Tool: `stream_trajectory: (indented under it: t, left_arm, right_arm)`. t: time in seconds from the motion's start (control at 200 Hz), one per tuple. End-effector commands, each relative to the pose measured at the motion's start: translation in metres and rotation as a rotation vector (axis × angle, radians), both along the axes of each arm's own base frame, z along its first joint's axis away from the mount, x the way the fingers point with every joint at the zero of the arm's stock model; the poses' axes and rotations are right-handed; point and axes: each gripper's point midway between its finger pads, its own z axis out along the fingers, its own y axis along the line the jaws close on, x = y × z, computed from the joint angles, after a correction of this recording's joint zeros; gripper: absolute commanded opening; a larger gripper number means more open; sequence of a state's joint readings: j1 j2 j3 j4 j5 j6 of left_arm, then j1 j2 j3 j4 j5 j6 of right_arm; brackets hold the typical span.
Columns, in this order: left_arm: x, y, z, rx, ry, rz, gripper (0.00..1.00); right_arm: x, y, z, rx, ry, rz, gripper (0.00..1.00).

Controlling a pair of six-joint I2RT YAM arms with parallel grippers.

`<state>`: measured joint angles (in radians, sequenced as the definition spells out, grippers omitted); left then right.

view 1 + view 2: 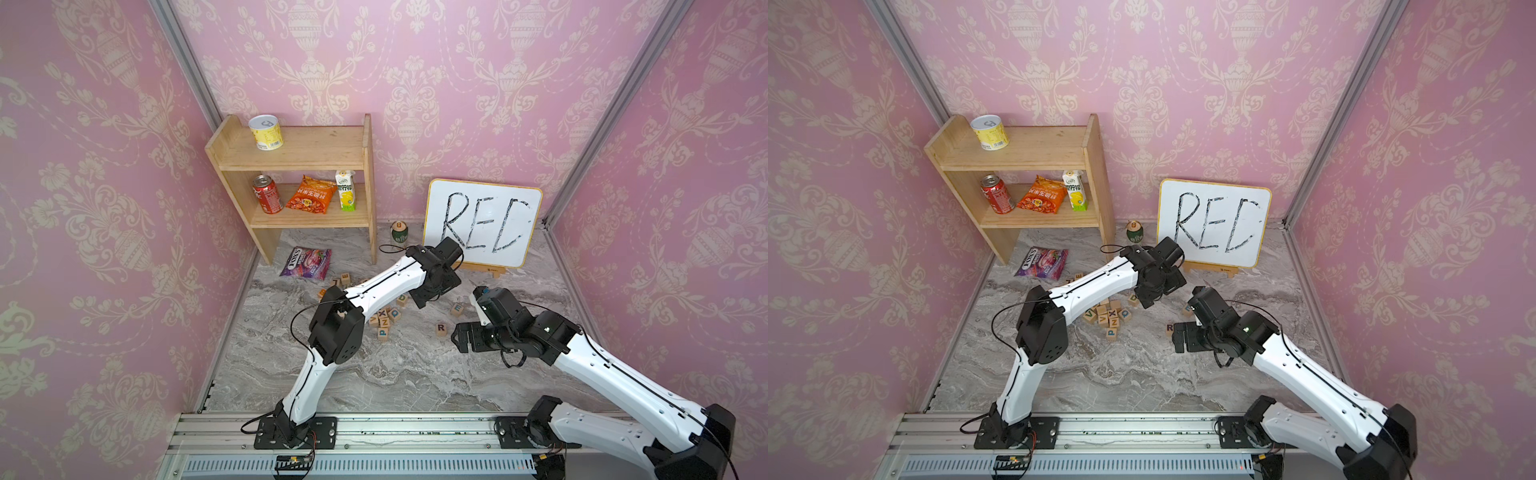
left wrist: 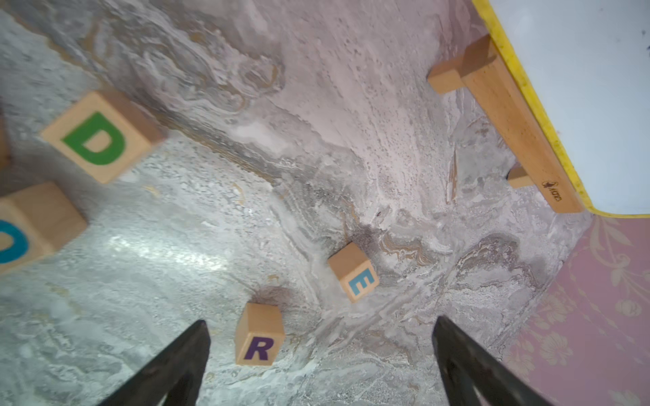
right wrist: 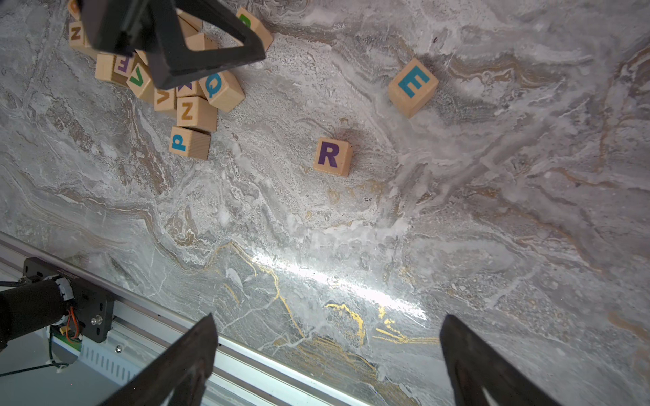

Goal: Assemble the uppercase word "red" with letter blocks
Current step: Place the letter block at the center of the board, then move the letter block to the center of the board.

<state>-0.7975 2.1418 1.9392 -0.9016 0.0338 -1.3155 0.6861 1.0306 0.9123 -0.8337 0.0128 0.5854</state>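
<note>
On floor, right of pile: R block, purple letter up, stands alone.
E block: blue letter, farther back and slightly right of R, apart from it.
D block: green letter, at the pile's far right edge, left of E, not in line with R and E.
Pile: other letter blocks bunched together, left of R.
Left gripper: above the floor by D, jaws spread wide, empty.
Right gripper: just right of R, jaws spread wide, nothing held.
Board: far right, handwritten RED, on a wooden stand.
</note>
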Motion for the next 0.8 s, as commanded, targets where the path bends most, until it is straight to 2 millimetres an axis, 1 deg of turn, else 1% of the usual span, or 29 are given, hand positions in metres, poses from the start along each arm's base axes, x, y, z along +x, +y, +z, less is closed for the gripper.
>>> stream_trajectory:
  t: [0.0, 0.15, 0.17, 0.185, 0.3, 0.485, 0.64, 0.796]
  left_arm:
    - [0.005, 0.020, 0.003, -0.021, -0.055, 0.017, 0.99]
    - [-0.005, 0.047, -0.001, -0.007, -0.057, 0.009, 0.99]
    - [-0.005, 0.050, 0.002, -0.009, -0.065, 0.007, 0.99]
    - [-0.007, 0.053, 0.000, -0.004, -0.064, 0.003, 0.99]
    - [-0.012, 0.070, 0.002, -0.008, -0.086, -0.013, 0.99]
    - [-0.020, 0.081, -0.001, -0.066, -0.117, -0.092, 0.99]
    - [-0.027, 0.082, -0.005, -0.080, -0.122, -0.203, 0.99]
    - [-0.031, 0.082, -0.002, -0.057, -0.166, -0.333, 0.99]
  right_arm:
    - [0.017, 0.002, 0.010, 0.031, -0.036, -0.075, 1.00]
    - [0.028, 0.004, 0.006, 0.026, -0.029, -0.112, 1.00]
    - [0.029, 0.005, 0.005, 0.025, -0.026, -0.118, 1.00]
    - [0.030, 0.005, 0.004, 0.025, -0.025, -0.123, 1.00]
    - [0.040, 0.004, 0.001, 0.019, -0.013, -0.163, 1.00]
    - [0.057, 0.001, -0.005, 0.007, 0.009, -0.239, 1.00]
    - [0.069, -0.003, -0.013, 0.007, 0.038, -0.304, 1.00]
    - [0.080, -0.004, -0.020, 0.021, 0.066, -0.360, 1.00]
